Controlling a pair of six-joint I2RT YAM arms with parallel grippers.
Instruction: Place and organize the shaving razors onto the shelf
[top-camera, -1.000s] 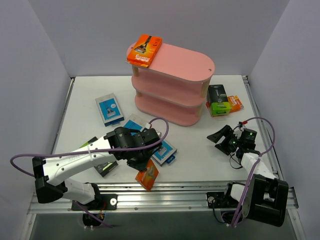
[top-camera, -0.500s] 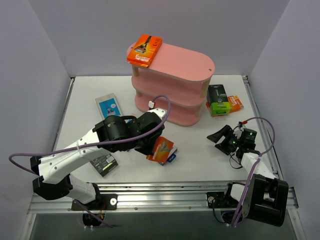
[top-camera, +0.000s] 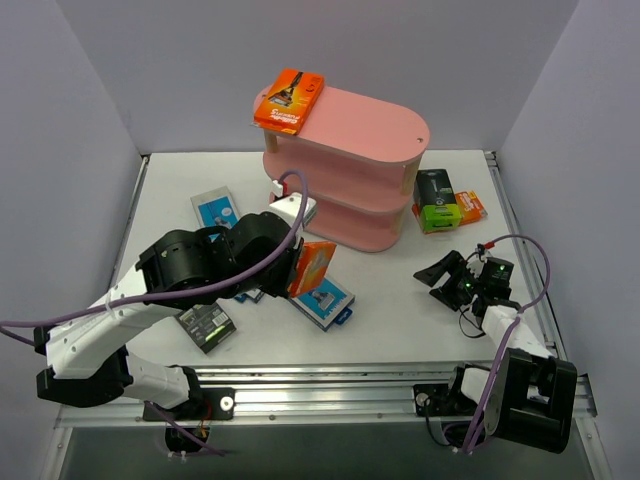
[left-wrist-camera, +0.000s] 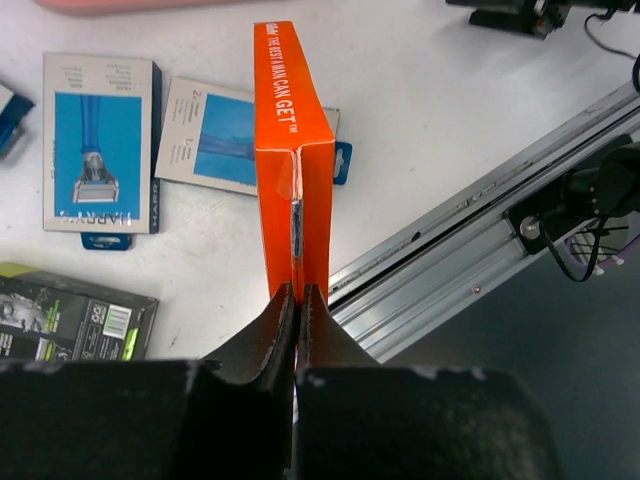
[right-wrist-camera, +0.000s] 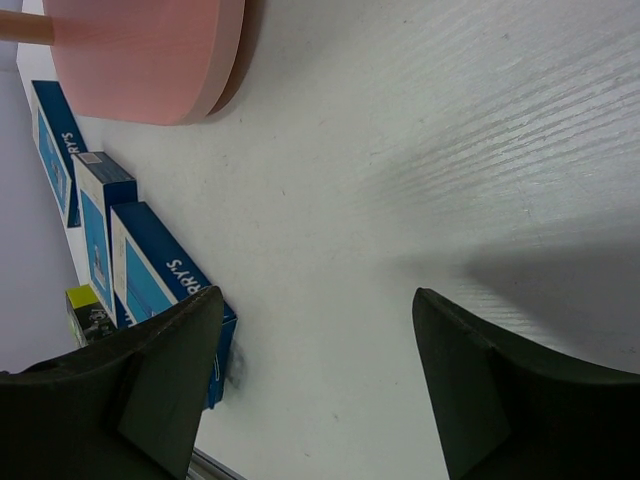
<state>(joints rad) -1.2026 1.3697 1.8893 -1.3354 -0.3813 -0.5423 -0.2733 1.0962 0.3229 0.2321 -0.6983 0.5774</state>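
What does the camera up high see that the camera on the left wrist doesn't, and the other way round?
Only the top camera shows the whole pink shelf, the orange pack lying on its top board, and the black-and-green packs by its right end. Only the left wrist camera shows the left gripper pinched shut on the end flap of the held orange pack, and the white words on its narrow side. Both show that held pack and the blue-and-white packs.
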